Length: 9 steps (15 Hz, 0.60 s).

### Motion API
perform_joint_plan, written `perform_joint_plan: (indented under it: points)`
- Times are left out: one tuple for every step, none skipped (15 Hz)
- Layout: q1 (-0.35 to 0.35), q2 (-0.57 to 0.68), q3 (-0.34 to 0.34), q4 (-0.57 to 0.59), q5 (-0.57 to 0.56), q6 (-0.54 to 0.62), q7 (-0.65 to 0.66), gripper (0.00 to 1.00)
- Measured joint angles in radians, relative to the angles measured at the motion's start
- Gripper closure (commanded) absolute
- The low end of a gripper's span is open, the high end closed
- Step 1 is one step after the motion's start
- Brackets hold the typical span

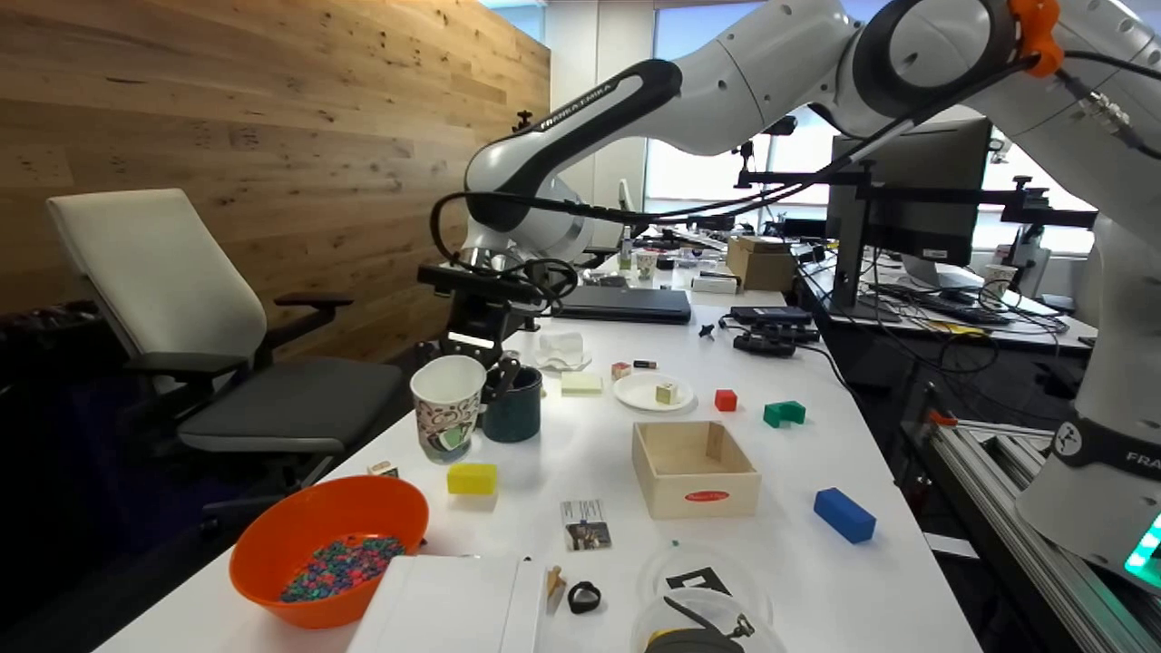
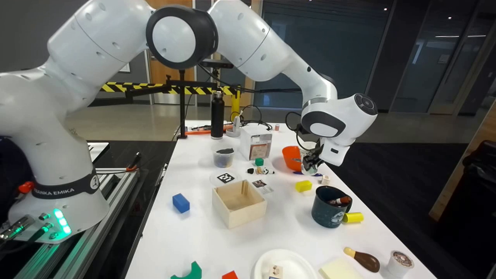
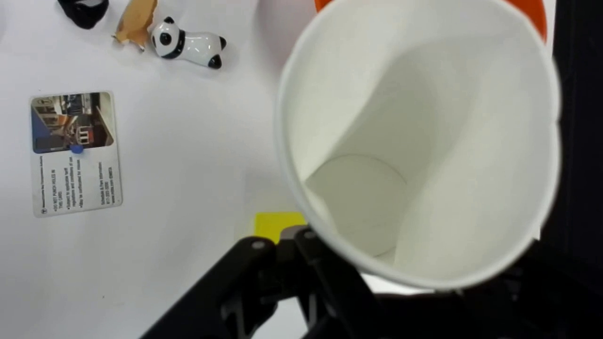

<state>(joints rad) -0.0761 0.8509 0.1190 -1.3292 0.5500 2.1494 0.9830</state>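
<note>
My gripper is shut on a patterned paper cup, one finger on each side. The cup is roughly upright, its white inside facing the wrist camera and its wall bent inward. I cannot tell whether its base touches the table. In an exterior view the gripper hides part of the cup. A dark teal mug stands close beside the gripper; it holds a reddish-brown item. A yellow block lies near the cup and is partly hidden in the wrist view. An orange bowl is near.
An open wooden box stands mid-table. A card, a panda figurine, a blue block, a white plate and a yellow cylinder lie around. A chair stands beyond the table's edge.
</note>
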Motion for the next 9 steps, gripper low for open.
perform_joint_plan:
  points:
    - [0.001, 0.001, -0.002, 0.000, 0.000, 0.000, 0.000, 0.55]
    - [0.002, 0.002, -0.002, 0.000, 0.000, 0.000, 0.000, 0.55]
    - [0.002, 0.002, -0.002, 0.000, 0.000, 0.000, 0.000, 0.80]
    - [0.002, 0.002, -0.002, 0.000, 0.000, 0.000, 0.000, 0.80]
    - [0.003, 0.002, -0.003, 0.000, 0.000, 0.000, 0.000, 0.80]
    - [0.005, 0.003, -0.004, -0.001, 0.000, 0.000, -0.001, 0.80]
    - [0.007, 0.003, -0.005, -0.002, -0.001, 0.000, -0.004, 0.80]
    - [0.011, 0.003, -0.005, -0.006, -0.001, 0.000, -0.009, 0.80]
    - [0.015, 0.003, -0.005, -0.010, -0.001, 0.001, -0.014, 0.80]
